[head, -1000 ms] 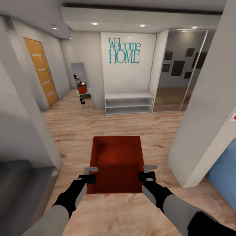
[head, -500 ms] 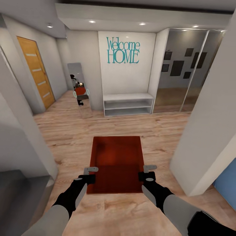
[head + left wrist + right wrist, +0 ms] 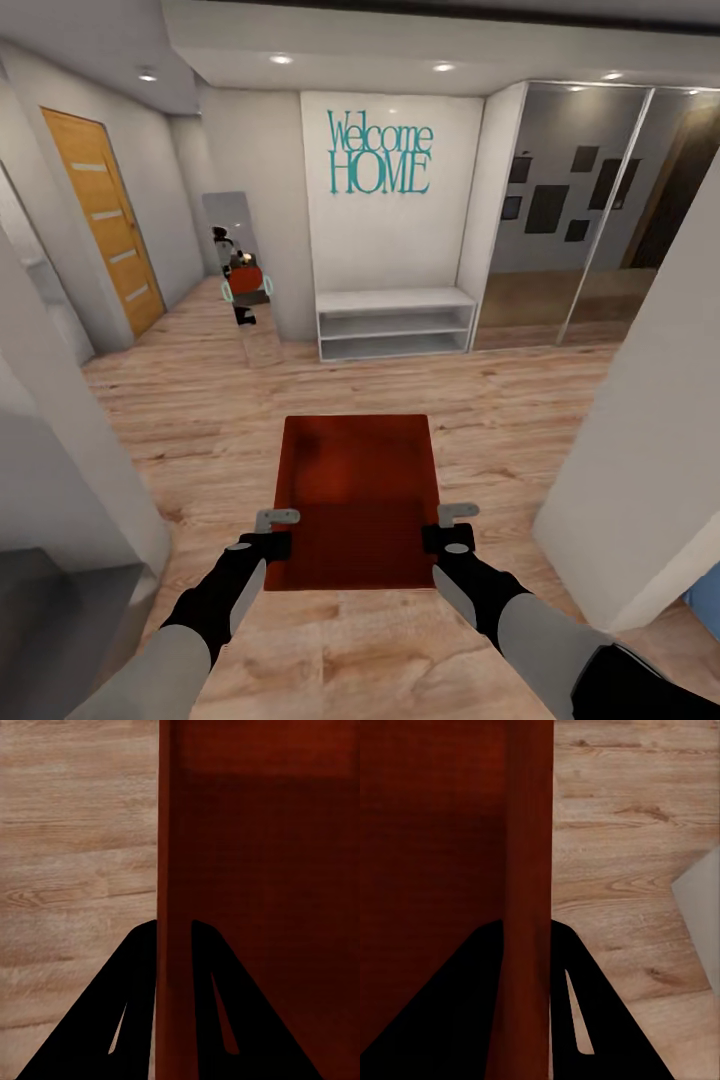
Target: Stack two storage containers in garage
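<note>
Setting: a hallway with a light wood plank floor (image 3: 470,400), pale grey walls and recessed ceiling spots.
Carried thing: 1 orange-red rectangular storage container (image 3: 358,500) with thin walls and a flat bottom, held level above the planks in front of the robot, its long side pointing away from it.
Left gripper (image 3: 277,530): its 2 black fingers (image 3: 135,982) are clamped on the container's left wall near the closest corner, 1 finger outside the wall and 1 inside the bin.
Right gripper (image 3: 452,526): closed the same way on the container's right wall, 1 black finger (image 3: 585,997) outside over the floor and the other inside.
Arms: both reach forward from the lower edge of the head view, grey sleeves ending in black wrists.
Far wall: a white panel with teal lettering "Welcome HOME" (image 3: 380,153).
Below the lettering: a low white open shelf unit (image 3: 395,322) standing on the floor against that wall.
Left of the shelf: a narrow standing mirror (image 3: 238,270) showing a small reflection of the robot.
Further left: an orange wooden door (image 3: 102,220) with pale horizontal strips.
Right of the shelf: tall mirrored sliding doors (image 3: 590,210) reflecting dark picture frames.
Near right: a plain white wall corner (image 3: 640,470) close beside the right arm.
</note>
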Available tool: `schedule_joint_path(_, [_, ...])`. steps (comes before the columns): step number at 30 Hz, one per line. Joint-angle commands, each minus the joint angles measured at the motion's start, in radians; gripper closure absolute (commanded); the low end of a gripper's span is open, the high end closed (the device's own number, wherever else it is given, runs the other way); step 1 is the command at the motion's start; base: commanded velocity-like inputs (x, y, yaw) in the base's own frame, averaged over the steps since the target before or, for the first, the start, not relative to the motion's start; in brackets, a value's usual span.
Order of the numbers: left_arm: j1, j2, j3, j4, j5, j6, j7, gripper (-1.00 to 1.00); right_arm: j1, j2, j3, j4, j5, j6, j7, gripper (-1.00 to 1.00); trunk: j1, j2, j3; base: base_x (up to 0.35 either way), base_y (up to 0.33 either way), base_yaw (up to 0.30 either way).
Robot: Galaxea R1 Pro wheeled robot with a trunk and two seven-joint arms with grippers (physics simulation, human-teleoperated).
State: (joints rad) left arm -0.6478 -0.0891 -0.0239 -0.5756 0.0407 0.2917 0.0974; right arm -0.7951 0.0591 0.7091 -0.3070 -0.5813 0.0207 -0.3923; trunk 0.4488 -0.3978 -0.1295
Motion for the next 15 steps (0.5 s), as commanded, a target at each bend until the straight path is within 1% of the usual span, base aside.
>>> schedule_joint_path(1, [-0.001, 0.001, -0.006, -0.004, -0.002, -0.009, 0.012, 1.00, -0.001, -0.001, 0.014, 0.016, -0.025, 0.044, -0.011, 1.00, 0.001, -0.002, -0.002, 0.323, 0.079, 0.000])
schedule_joint_path(15, [-0.001, 0.001, -0.005, -0.004, -0.002, -0.009, 0.012, 1.00, -0.001, -0.001, 0.014, 0.016, -0.025, 0.044, -0.011, 1.00, 0.001, -0.002, -0.002, 0.323, 0.079, 0.000])
